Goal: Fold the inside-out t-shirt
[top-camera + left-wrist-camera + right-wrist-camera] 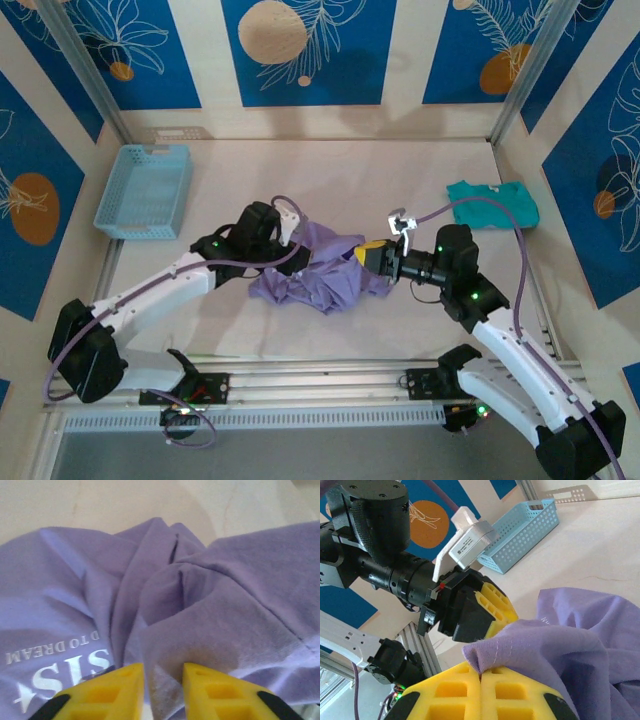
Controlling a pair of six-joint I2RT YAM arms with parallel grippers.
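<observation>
Lavender t-shirt [320, 272] lies crumpled in a heap at mid-table, a little nearer the arms than the back wall, bunched between the two wrists. We note bare tabletop [350, 170] all round it: a wide stretch toward the back wall, a narrower strip toward the near rail [320, 380].

Right gripper [480, 677]: yellow fingers pressed together, a stitched hem edge of the shirt pinched between the tips. The cloth drapes away to the left of them.

Left gripper [163, 672]: fingers stand a narrow gap apart with a ridge of purple cloth running up between them. We cannot tell if that cloth is actually clamped. The right wrist view puts this gripper just beside the pinched hem, the two grippers close together at the heap.

The left wrist view gives us white lettering [55, 665] on the cloth, upside down, reading "TO DREAM", and deep folds meeting at the middle.

From above we log a light blue basket [145, 190] at the far left, well apart from the shirt. A teal shirt [492, 203] lies at the far right by the side wall, also apart. Both arms reach inward from the near corners.
</observation>
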